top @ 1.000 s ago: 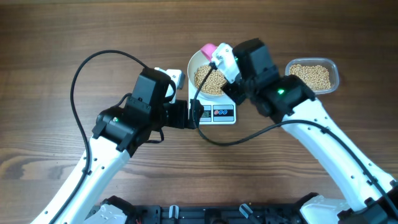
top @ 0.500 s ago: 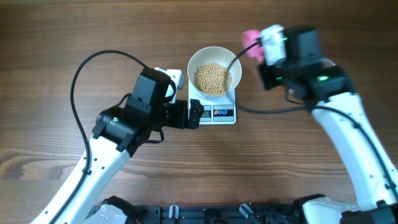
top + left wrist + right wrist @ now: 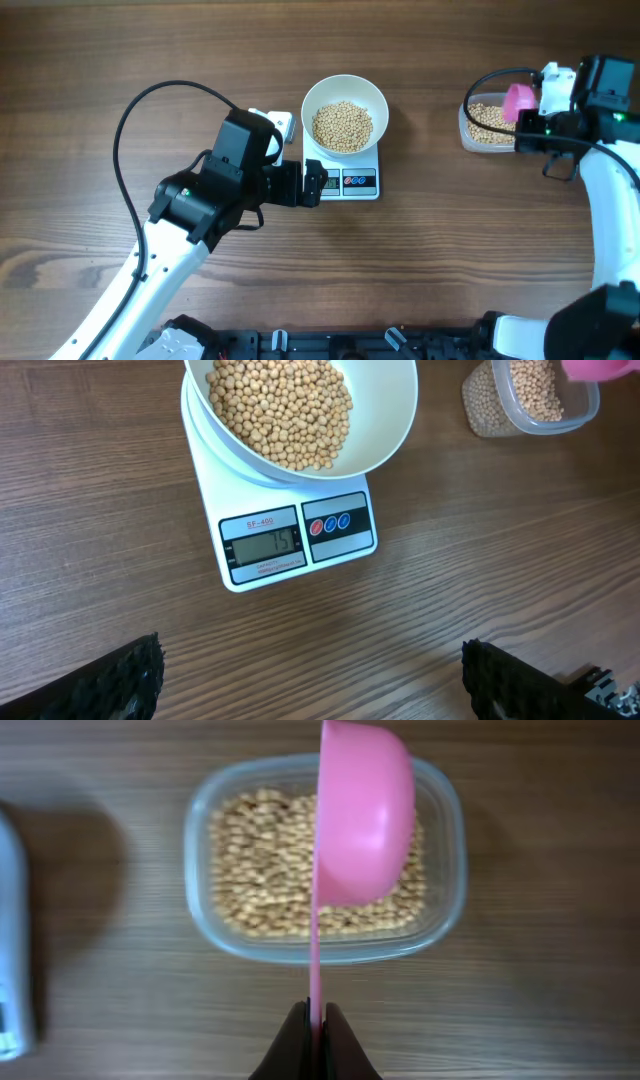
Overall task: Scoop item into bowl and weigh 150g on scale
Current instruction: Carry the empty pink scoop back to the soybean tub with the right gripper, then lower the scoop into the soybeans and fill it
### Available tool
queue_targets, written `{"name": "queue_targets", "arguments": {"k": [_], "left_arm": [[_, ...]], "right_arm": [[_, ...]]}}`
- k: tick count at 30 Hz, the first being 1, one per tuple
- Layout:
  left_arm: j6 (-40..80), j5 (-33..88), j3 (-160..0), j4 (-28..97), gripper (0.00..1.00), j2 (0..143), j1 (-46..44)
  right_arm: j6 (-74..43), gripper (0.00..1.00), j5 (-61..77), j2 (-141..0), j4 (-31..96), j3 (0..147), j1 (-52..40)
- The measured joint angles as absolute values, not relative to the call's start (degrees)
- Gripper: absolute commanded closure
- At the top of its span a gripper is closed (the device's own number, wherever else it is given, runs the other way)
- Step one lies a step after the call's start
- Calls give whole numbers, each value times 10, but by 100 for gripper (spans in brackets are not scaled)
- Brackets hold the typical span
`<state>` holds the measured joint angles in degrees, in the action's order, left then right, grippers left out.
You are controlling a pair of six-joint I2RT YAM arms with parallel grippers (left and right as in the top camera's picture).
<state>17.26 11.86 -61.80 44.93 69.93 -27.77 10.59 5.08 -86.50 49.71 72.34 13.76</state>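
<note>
The white bowl (image 3: 372,100) stands on the scale (image 3: 350,184) and holds a heap of tan beans (image 3: 343,126). The scale's display (image 3: 262,546) reads 75. Just in front of the scale my left gripper (image 3: 318,184) stands open over bare wood, its fingers (image 3: 130,675) far apart. At the far right my right gripper (image 3: 315,1017) is shut on the thin handle of a pink scoop (image 3: 365,815). The scoop is turned on its side above a clear tub (image 3: 195,850) of more beans (image 3: 260,870). What is inside the scoop is hidden.
The clear tub (image 3: 466,128) sits near the table's right side, well apart from the scale. A small white mount sits on the left arm, left of the bowl. A black cable (image 3: 150,95) loops over the wood at the left.
My right arm has swung right with the pink scoop, from over the bowl to over the tub. The left arm and the bowl have not moved.
</note>
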Motion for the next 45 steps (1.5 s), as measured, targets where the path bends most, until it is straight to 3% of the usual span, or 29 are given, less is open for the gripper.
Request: {"name": "queue_targets", "arguments": {"k": [11, 31, 36, 45], "left_arm": [[173, 119, -618, 449, 0, 699, -278], [173, 119, -618, 449, 0, 699, -277], [173, 119, -618, 449, 0, 699, -278], [173, 119, -618, 449, 0, 699, -278]], "right_arm": [[83, 96, 25, -963, 493, 723, 138], [58, 96, 238, -984, 528, 723, 144], [43, 96, 272, -984, 537, 723, 182], [46, 96, 449, -984, 507, 659, 298]]}}
